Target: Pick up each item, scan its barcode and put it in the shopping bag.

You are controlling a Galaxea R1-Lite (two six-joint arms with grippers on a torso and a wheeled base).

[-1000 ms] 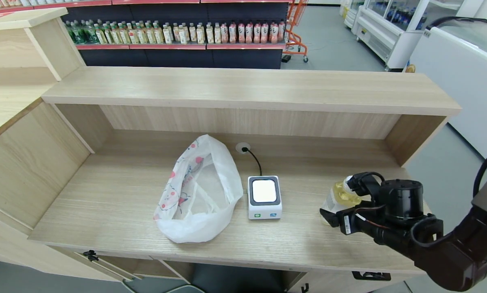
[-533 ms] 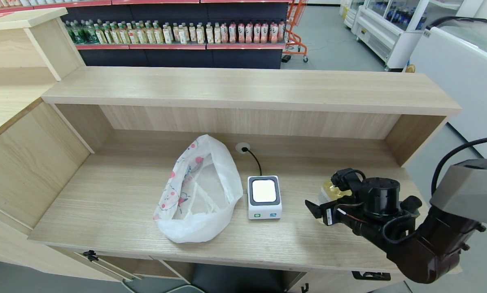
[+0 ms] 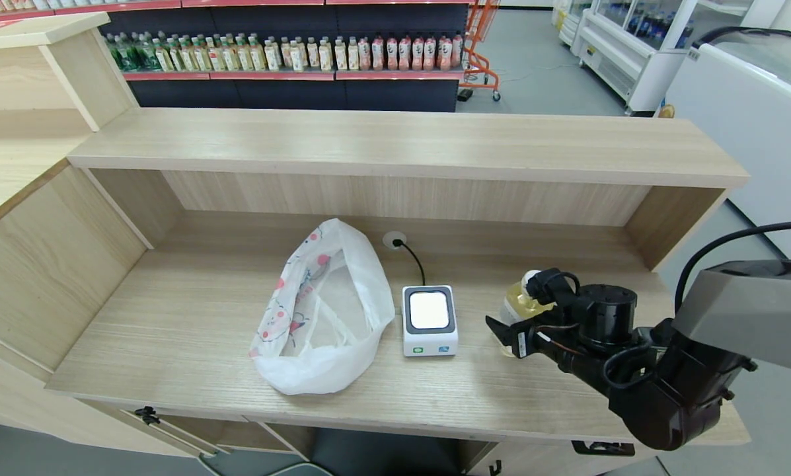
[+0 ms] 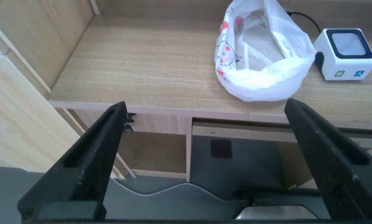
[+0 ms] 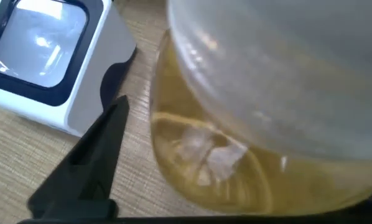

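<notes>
Wooden counter [image 3: 170, 311] w/ a raised back shelf is the biggest thing in the head view. All the task gear sits on its lower level, within arm reach.

Shopping bag [image 3: 322, 311], white plastic w/ red print, lies mid-counter w/ its mouth gaping up toward the robot. It's prob. left slack & open so items can be dropped in w/o a second hand.

Just beside it, on the robot's right, is the scanner [image 3: 429, 319], window facing up, so a barcode has to be held over it label-down. Its cable [image 3: 414, 261] runs back to a hole in the counter, out of the work area.

Right gripper [image 3: 524, 309] is closing on the bottle [image 3: 515, 305] (clear, yellowish liquid, white cap), one finger on each side of the body, bottle tilted. The bottle is near the scanner's right side, not yet over the window. The right wrist view has bottle [image 5: 267, 124] & scanner [image 5: 43, 56] close together. The bottle is still on the counter. No barcode is visible.

Left gripper [image 4: 204, 106] hangs off the counter's front edge w/ fingers spread & nothing btwn them, parked away from the bag, I'd guess.
</notes>
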